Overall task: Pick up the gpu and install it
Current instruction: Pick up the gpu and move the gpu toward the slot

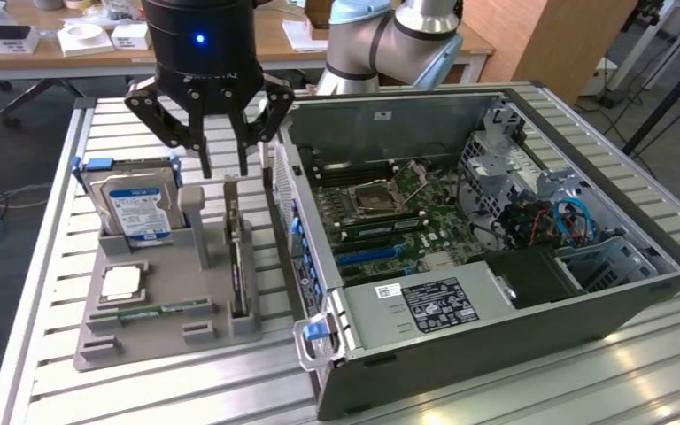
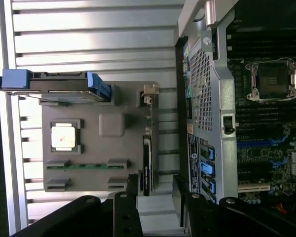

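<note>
The black two-fingered gripper [image 1: 224, 170] hangs high over one side of a grey moulded parts tray [image 1: 151, 341] on a slatted aluminium table [image 1: 45, 266]; its fingers [image 1: 205, 159] are spread apart and carry nothing. The gpu [image 1: 238, 274], a thin dark card with a narrow metal end bracket, stands on edge in a slot along the tray's side nearest the computer; the bracket end points toward the gripper, whose tips are well above it and do not touch it. In the wrist view the gripper [image 2: 155, 185] is spread on either side of the line of the gpu [image 2: 147, 168].

A silver hard drive with a blue label [image 1: 137, 208] stands upright in blue rails at the tray's far end; a square silver processor chip [image 1: 121, 283] lies flat in a recess; a small green memory stick [image 1: 151, 310] lies in a groove near it.

On the exterior view's right, just beside the tray, an open dark tower case [image 1: 623, 292] lies on its side, its green motherboard [image 1: 399, 212] exposed and a silver labelled power supply [image 1: 435, 301] at the near end.
</note>
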`<state>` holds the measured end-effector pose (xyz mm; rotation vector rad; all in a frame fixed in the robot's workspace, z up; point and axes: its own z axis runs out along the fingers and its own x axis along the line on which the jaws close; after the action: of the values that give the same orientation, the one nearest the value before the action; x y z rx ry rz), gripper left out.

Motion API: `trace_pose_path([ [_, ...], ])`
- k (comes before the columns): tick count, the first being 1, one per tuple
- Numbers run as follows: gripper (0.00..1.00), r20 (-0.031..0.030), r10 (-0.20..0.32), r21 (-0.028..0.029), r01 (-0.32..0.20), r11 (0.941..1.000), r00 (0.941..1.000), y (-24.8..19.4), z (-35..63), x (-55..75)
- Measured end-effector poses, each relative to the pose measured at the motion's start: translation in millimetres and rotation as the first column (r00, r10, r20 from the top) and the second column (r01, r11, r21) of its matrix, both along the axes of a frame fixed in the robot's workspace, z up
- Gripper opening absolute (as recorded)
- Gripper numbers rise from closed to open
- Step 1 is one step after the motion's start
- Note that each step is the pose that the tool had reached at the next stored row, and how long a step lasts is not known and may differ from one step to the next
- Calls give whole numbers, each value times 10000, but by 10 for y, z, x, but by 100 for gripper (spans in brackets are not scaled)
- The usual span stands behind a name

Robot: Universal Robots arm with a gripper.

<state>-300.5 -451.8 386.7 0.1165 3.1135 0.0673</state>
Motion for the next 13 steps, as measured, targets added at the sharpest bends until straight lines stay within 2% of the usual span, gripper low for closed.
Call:
trace_pose_path([
  [13,41,-2,0,-1,0,10000,10000,0,-235,1],
])
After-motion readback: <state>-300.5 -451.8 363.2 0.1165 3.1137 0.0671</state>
